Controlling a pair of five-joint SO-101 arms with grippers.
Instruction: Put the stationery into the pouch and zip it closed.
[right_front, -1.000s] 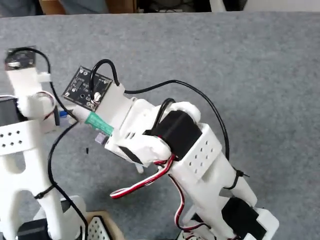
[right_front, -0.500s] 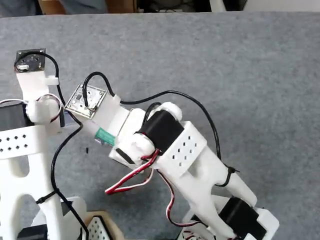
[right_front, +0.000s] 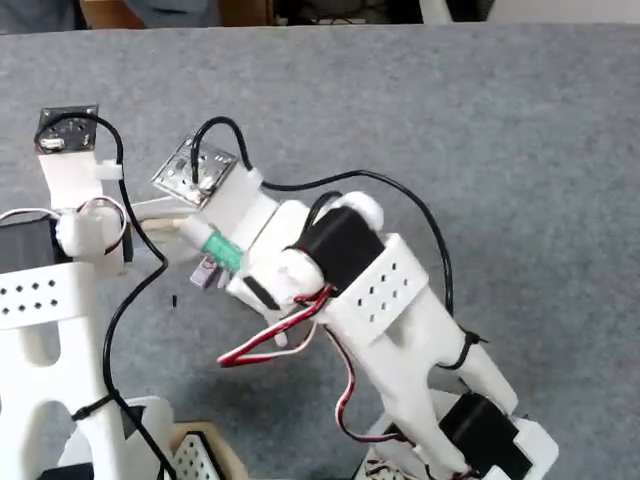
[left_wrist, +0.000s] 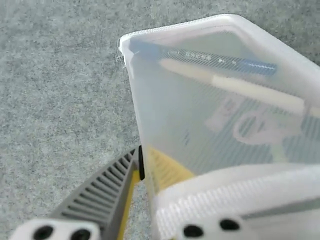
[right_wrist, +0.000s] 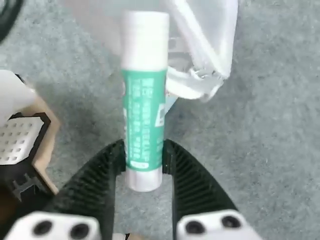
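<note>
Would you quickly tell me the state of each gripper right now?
Left gripper: closed on the translucent pouch.
Right gripper: closed on the green glue stick.

In the high view, the glue stick (right_front: 222, 250), held in the right end effector (right_wrist: 143, 149), lies at 4 o'clock from the pouch (left_wrist: 200, 125). A pen (left_wrist: 215, 59) lies inside the pouch, whose edge is in the left end effector (left_wrist: 147, 170).

The left gripper (left_wrist: 142, 169) is clamped on one edge of the pouch (left_wrist: 200, 110), with one grey ribbed finger (left_wrist: 100, 187) on each face. The right gripper (right_wrist: 144, 150) pinches a glue stick (right_wrist: 145, 95) between black ribbed fingers (right_wrist: 95, 185), the stick's capped end up against the pouch. From above, the right arm (right_front: 390, 300) slants in low towards the pouch, and the left arm (right_front: 45, 290) stands just beside it.
</note>
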